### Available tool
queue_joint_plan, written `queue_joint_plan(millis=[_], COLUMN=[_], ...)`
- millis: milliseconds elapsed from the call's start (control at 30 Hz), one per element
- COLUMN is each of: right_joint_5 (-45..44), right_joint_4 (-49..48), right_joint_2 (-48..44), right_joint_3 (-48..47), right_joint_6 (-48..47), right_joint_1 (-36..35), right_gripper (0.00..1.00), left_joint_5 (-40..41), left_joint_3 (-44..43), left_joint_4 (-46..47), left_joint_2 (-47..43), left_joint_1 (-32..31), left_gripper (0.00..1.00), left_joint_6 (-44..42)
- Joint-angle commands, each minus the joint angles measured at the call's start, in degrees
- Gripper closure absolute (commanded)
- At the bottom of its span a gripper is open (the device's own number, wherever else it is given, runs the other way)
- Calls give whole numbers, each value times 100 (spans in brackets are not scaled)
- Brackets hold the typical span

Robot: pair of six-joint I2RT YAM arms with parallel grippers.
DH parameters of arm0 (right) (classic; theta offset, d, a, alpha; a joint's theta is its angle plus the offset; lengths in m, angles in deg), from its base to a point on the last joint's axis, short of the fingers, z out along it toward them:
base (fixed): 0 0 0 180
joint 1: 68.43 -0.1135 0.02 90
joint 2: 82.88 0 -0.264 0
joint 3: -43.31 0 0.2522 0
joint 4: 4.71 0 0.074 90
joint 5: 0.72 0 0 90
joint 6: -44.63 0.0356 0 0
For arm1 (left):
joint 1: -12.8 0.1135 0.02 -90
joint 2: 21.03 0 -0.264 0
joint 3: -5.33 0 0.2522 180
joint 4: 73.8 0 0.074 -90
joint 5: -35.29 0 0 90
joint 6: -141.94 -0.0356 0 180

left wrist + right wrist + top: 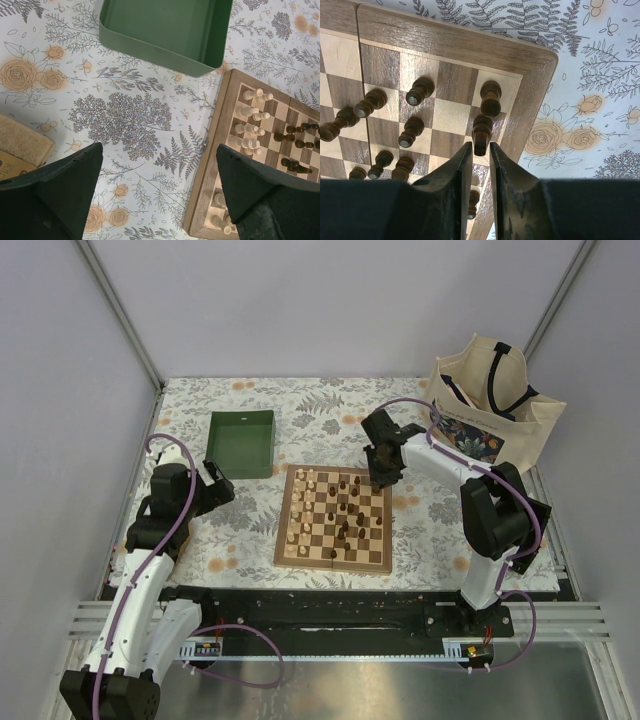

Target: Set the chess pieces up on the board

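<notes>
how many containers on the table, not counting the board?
2. Green tray beyond the board's far left corner; cream tote bag at the table's far right corner, past the right arm. Smaller ones may be hidden.

Pictured from above on a floral-print tablecloth [300, 400]: a square wooden chessboard with checkered squares and tan border [333, 565], at centre. Along its 9 o'clock edge, pale cream turned chessmen [303, 502] in two ragged files. Scattered from the middle toward 3 o'clock, dark brown turned chessmen [352, 508]. Reaching in from 3 o'clock, the white-and-black right arm [440, 462], with the right gripper [380, 478] down at the board's 1 o'clock corner among the dark men. Off the board at 9 o'clock, the left gripper [222, 490], over bare cloth. At 11 o'clock, a shallow green rectangular tray [240, 468]. At 2 o'clock, a cream canvas tote bag with dark handles [480, 390].
</notes>
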Motion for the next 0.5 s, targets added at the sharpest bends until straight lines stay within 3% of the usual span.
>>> queue_joint_plan(millis=[0,467], right_joint_5=[27,97], right_joint_4=[-70,159], right_joint_2=[65,-768], right_joint_3=[-49,-146], right_joint_6=[13,-75], right_joint_1=[38,38], right_gripper=[68,50], left_joint_5=[-87,-87], left_joint_3=[-108,-117], left_joint_4=[194,194], left_joint_2=[-14,13], left_joint_1=[14,14], left_gripper=[1,1], left_joint_6=[-86,-86])
